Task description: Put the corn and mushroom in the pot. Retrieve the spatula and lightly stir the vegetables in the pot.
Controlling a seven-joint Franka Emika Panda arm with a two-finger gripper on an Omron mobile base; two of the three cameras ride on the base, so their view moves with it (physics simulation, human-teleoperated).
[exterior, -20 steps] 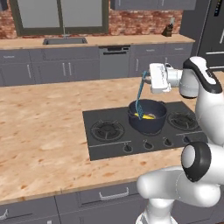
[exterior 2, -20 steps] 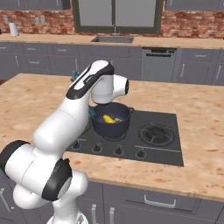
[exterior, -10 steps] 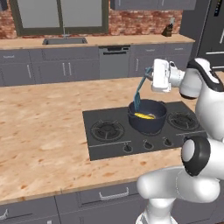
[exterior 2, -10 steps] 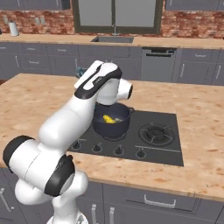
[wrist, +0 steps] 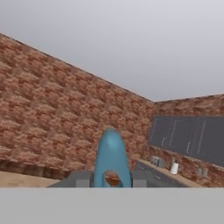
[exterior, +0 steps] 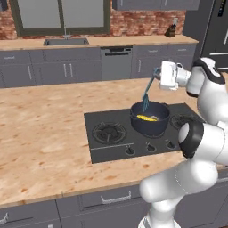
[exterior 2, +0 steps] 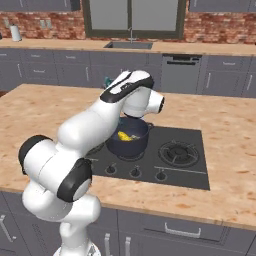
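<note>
Over the stove, the gripper (exterior: 156, 75) is clamped on the teal spatula (exterior: 147, 92) handle, slotted head dipping into the dark pot (exterior: 150, 119) on the cooktop (exterior: 111, 140), yellow corn (exterior: 147, 118) lying inside.

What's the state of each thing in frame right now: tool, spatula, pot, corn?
tool: shut on the spatula's handle
spatula: held tilted, head down inside the pot
pot: upright on the stove burner, no lid
corn: lying in the pot
mushroom: cannot tell from these views
</note>
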